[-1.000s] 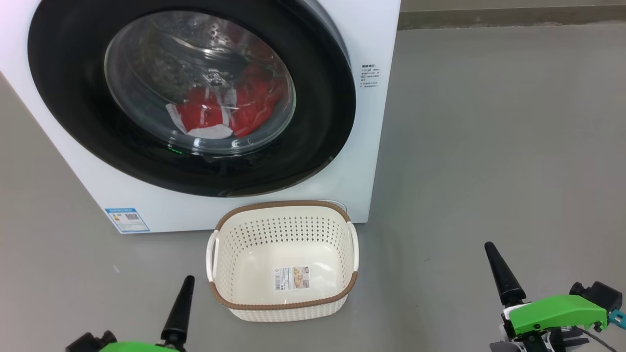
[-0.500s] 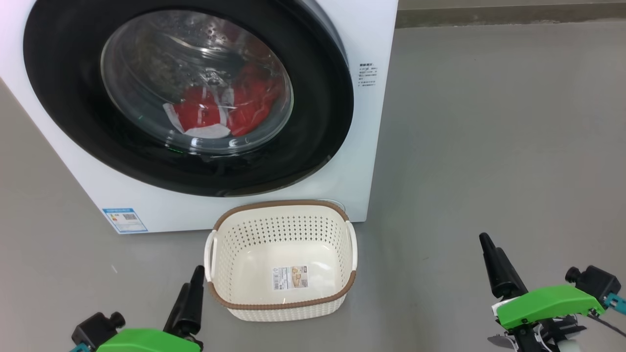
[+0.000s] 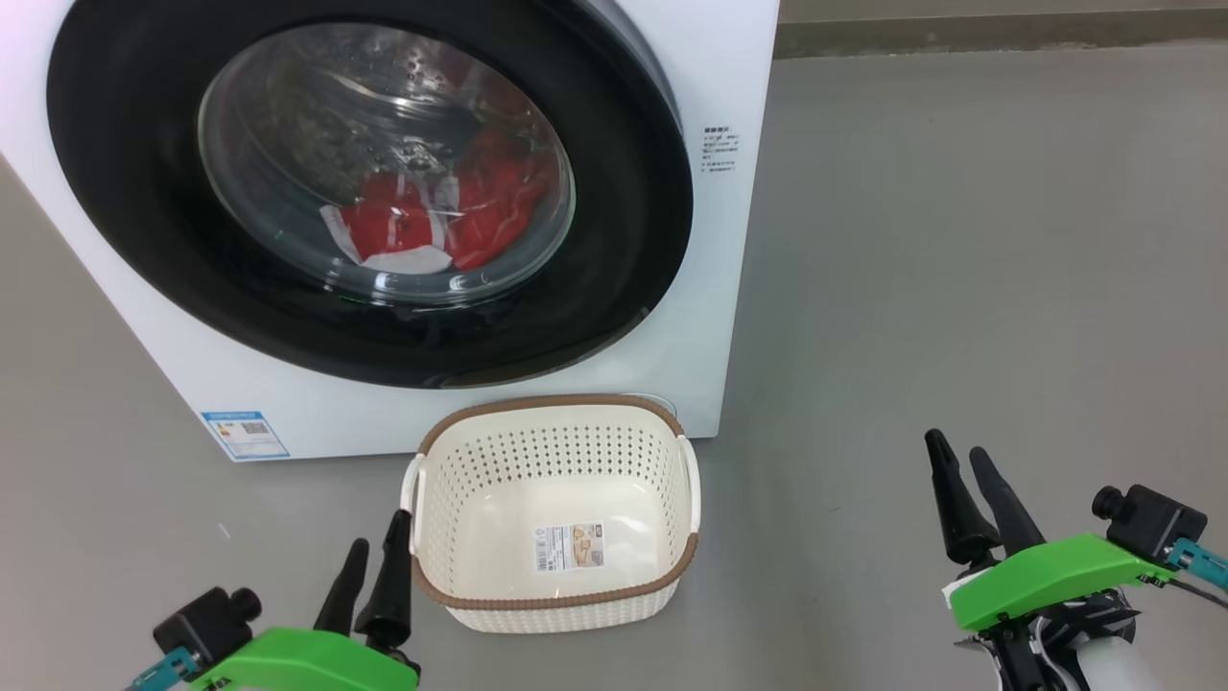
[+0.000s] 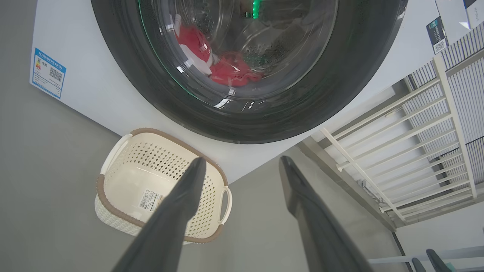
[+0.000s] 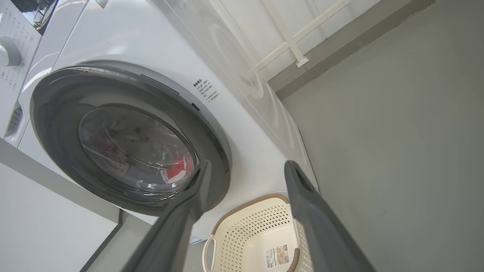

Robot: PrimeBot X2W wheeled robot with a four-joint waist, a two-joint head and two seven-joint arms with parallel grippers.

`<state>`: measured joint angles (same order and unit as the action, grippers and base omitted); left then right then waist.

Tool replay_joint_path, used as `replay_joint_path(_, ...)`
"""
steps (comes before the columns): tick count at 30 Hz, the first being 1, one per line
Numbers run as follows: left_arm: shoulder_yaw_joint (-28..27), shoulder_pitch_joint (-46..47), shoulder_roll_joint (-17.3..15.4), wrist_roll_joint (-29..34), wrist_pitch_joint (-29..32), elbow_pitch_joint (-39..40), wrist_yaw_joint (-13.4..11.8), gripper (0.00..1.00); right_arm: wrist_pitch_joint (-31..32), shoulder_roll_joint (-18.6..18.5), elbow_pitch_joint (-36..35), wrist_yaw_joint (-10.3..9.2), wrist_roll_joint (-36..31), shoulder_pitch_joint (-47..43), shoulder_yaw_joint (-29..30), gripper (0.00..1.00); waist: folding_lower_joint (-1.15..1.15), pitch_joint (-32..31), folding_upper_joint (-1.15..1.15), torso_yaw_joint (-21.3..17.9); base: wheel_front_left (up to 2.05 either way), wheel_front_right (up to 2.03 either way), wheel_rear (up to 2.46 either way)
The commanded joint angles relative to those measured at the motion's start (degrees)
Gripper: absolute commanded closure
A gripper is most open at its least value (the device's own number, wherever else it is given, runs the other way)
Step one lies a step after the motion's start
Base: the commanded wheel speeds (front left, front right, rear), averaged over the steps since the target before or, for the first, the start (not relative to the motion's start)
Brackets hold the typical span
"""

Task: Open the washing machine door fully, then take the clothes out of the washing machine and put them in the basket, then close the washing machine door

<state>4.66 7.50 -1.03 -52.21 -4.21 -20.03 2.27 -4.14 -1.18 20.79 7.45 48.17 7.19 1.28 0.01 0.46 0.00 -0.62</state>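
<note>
The white washing machine (image 3: 734, 86) stands at the upper left, and its glossy black washing machine door (image 3: 115, 202) looks shut. Through the glass window I see the red and white clothes (image 3: 432, 216) lying in the drum. The cream basket (image 3: 552, 401) with a brown rim stands empty on the floor just in front of the machine. My left gripper (image 3: 379, 528) is open at the basket's left near corner. My right gripper (image 3: 956, 443) is open well to the basket's right. The left wrist view looks past my open left gripper (image 4: 242, 159) at the basket (image 4: 113, 211) and door (image 4: 124, 68).
Bare grey floor (image 3: 959, 269) stretches to the right of the machine, up to a baseboard (image 3: 959, 36) at the back. A blue label (image 3: 245, 434) sits on the machine's lower left front. A white barred rack (image 4: 397, 151) stands beside the machine.
Both grippers have moved up and forward in the head view, each now showing both fingers. The left one has come close to the basket's corner. Machine, door and basket are unchanged.
</note>
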Motion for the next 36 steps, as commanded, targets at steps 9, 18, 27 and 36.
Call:
replay_joint_path(9, 0.02, 3.21, -0.97, 7.15, -2.16, 2.26, -1.29, 0.00, -2.25, -0.82, -2.51, 0.02, -9.04, 3.77, -1.74, 0.00, -0.01, -0.03, 0.00, 0.10, 0.00, 0.00, 0.00)
replay_joint_path(18, 1.14, 4.41, -1.12, 12.57, -3.68, 2.91, -2.84, 0.00, -3.77, -0.97, -3.18, 0.02, -15.61, 5.05, -2.59, 0.00, -0.01, 0.52, 0.00, 0.05, 0.00, 0.00, 0.00)
replay_joint_path(27, 2.18, 5.97, -1.29, 18.23, -5.36, 3.47, -4.23, 0.00, -5.45, -1.14, -3.88, 0.03, -22.56, 6.49, -3.39, 0.00, -0.01, 0.73, 0.00, 0.04, 0.00, 0.00, 0.00)
replay_joint_path(36, 3.21, 6.93, -1.45, 23.23, -6.88, 3.92, -5.29, 0.00, -6.97, -1.30, -4.34, 0.03, -28.20, 7.43, -4.25, 0.00, -0.01, 0.79, 0.00, -0.03, 0.00, 0.00, 0.00)
